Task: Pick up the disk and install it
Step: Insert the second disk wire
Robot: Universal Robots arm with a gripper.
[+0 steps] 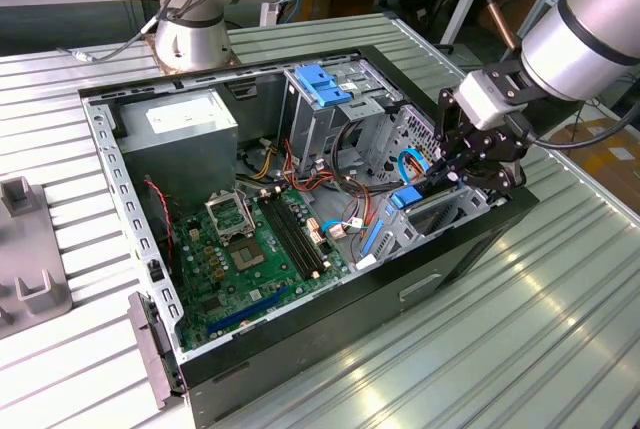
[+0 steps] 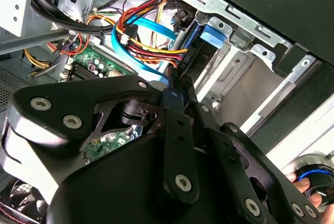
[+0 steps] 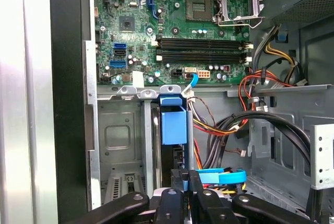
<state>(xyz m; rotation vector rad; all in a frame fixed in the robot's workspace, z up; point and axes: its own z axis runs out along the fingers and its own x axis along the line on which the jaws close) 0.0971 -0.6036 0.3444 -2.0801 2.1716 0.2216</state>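
Note:
The disk [image 1: 404,198] stands on edge in the low drive cage at the front corner of the open computer case [image 1: 470,239], on the exterior view's right. Its blue carrier end [image 3: 173,122] sticks out between the cage's metal rails, and the second wrist view shows it as a blue tab [image 2: 213,35] with a blue rail below. My gripper [image 1: 447,171] hangs just behind the disk's inner end, over the cage. Its black fingers [image 3: 180,179] lie close together with the disk's edge between them, and the tips [image 2: 175,80] sit among the cables.
Red, yellow and black wires [image 3: 235,125] and a flat blue cable [image 2: 135,41] crowd the space beside the cage. The motherboard [image 1: 250,239], power supply [image 1: 185,119] and tall drive bay [image 1: 322,84] fill the case. A second arm's base [image 1: 190,39] stands behind. A hand [image 2: 302,187] shows outside the case.

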